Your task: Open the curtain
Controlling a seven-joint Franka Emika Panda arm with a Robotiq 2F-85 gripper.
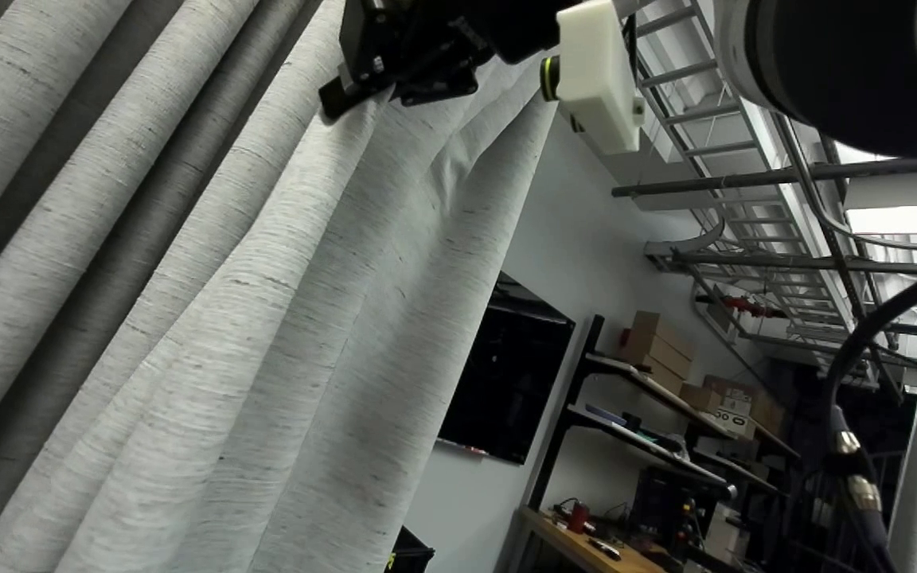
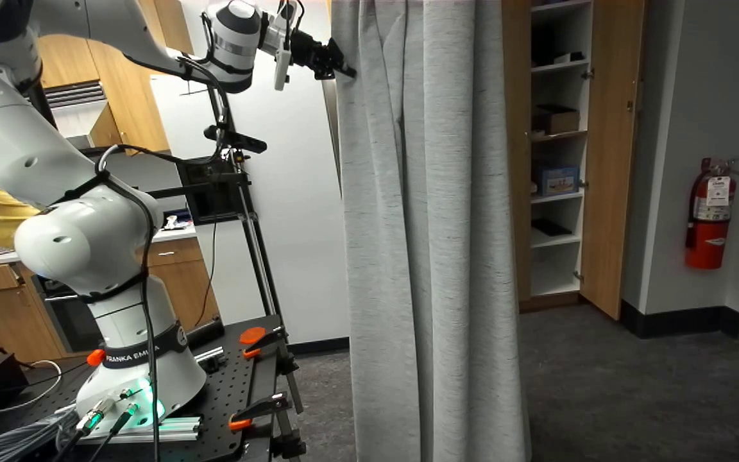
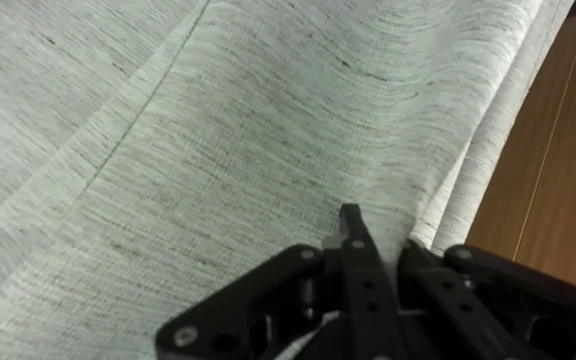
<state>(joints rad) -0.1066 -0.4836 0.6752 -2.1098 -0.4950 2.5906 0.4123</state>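
the robotiq gripper point(image 3: 385, 237) has its jaws nearly together, the black fingers point(image 3: 363, 265) nipping a narrow fold of the light-grey woven curtain point(image 3: 248, 165); how deep the cloth sits between them is hidden. the curtain fills most of the wrist view ahead of the gripper, and in both exterior views it runs above and below the tool in long pleats, the grip falling high on the side facing the panda arm point(image 2: 29, 141). so taking hold looks done. beyond the gripper the cloth hangs as a gathered column, hinting that some of the opening may be done too, but whatever it hangs from is out of view, so the span left to draw cannot be told. what remains, i judge, is to carry the held fold across until the pleats stack up, then let go. well apart from the gripper, past the curtain, are an open wooden cabinet door point(image 2: 610, 160) and a red fire extinguisher point(image 2: 711, 218).
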